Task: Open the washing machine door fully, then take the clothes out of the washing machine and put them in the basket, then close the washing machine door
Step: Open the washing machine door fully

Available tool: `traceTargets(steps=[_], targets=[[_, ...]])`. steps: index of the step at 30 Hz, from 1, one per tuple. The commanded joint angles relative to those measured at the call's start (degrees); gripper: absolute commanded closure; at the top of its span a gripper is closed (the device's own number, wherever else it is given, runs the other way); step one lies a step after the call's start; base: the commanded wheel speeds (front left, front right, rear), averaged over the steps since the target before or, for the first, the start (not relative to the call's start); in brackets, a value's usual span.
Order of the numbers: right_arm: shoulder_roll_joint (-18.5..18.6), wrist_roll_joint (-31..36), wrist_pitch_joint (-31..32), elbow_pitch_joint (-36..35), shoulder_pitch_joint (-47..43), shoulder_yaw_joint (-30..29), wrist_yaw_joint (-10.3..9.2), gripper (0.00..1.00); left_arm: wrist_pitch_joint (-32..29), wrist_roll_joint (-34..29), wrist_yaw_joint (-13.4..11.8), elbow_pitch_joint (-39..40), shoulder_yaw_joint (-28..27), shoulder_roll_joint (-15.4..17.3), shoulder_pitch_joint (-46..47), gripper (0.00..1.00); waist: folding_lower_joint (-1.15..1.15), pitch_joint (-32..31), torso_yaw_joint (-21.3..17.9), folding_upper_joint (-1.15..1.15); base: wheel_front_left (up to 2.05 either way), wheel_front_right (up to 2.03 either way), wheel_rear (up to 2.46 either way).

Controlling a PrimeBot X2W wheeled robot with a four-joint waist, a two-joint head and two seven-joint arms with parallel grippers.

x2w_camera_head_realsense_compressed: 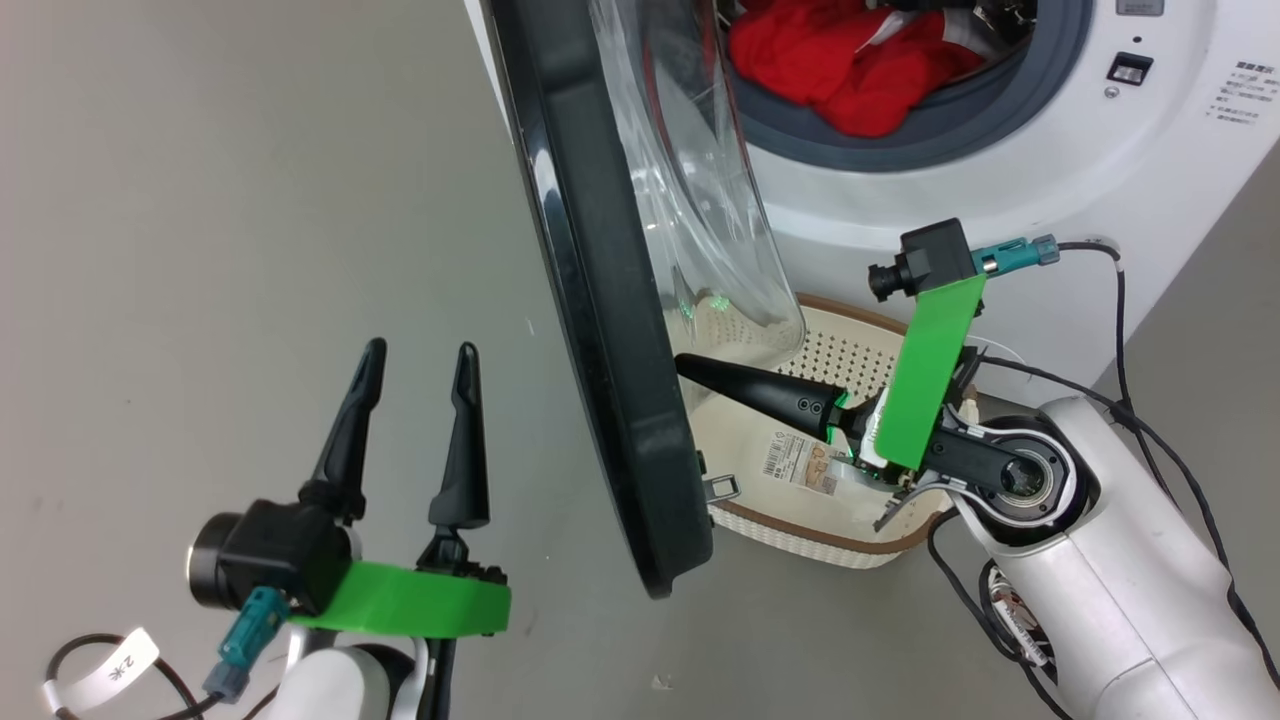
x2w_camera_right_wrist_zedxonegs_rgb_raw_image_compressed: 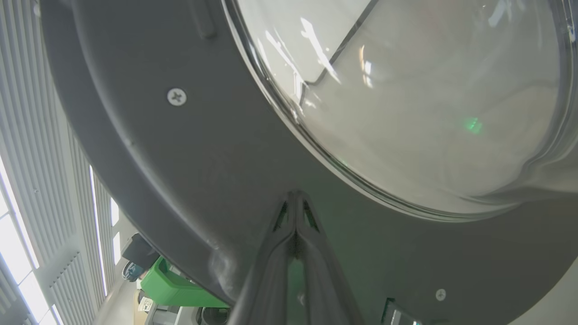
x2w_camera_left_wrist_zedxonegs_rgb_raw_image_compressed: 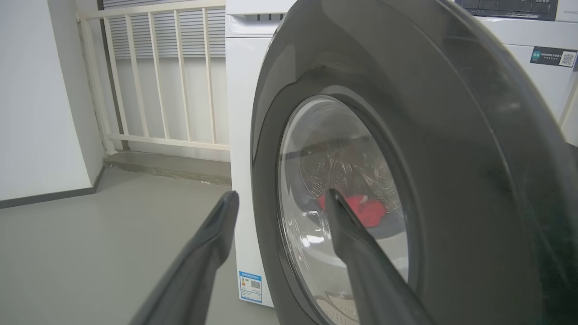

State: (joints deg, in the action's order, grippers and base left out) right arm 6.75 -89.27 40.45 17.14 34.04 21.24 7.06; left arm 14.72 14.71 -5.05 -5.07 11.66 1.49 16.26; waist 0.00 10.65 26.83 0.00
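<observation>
The right hand [x2w_camera_head_realsense_compressed: 683, 362], fingers pressed together on nothing, sets its tips against the inner rim of the half-open washing machine door [x2w_camera_head_realsense_compressed: 600, 380]; on that glossy face they could skid toward the glass. The left hand [x2w_camera_head_realsense_compressed: 421, 350], spread wide, sits across the door, where its swing might strike. The basket [x2w_camera_head_realsense_compressed: 840, 545] lies just under the right hand, clothes [x2w_camera_head_realsense_compressed: 850, 70] beyond in the drum, open floor past the left
</observation>
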Motion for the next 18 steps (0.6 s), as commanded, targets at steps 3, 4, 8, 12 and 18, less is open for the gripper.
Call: traceTargets(steps=[3, 4, 8, 12, 18], targets=[[-2.1, -0.5, 0.5, -1.3, -0.6, 1.6, 0.43, 1.00, 0.3, 0.4, -0.2, 0.9, -1.4, 1.4, -0.3, 0.00, 0.00, -0.5, 0.9, 0.00, 0.00, 0.00, 0.00], [-2.2, -0.5, 0.6, -1.2, -0.6, 1.7, 0.43, 1.00, 0.3, 0.4, -0.2, 0.9, -1.3, 1.4, -0.4, 0.00, 0.00, -0.5, 1.1, 0.00, 0.00, 0.00, 0.00], [-2.5, -0.9, 0.7, -0.9, -0.6, 2.3, 0.43, 1.00, 0.3, 0.6, -0.2, 0.6, -0.9, 1.4, -0.6, 0.00, 0.00, -0.9, 1.9, 0.00, 0.00, 0.00, 0.00], [-2.8, -1.2, 0.7, -0.6, -0.4, 2.7, 0.43, 1.00, 0.3, 0.8, -0.1, 0.2, -0.6, 1.4, -0.7, 0.00, 0.00, -1.2, 2.9, 0.00, 0.00, 0.00, 0.00], [-3.0, -1.3, 0.4, -0.4, -0.4, 3.2, 0.43, 1.00, 0.3, 1.1, -0.1, 0.0, -0.4, 1.4, -0.7, 0.00, 0.00, -1.3, 3.6, 0.00, 0.00, 0.00, 0.00]])
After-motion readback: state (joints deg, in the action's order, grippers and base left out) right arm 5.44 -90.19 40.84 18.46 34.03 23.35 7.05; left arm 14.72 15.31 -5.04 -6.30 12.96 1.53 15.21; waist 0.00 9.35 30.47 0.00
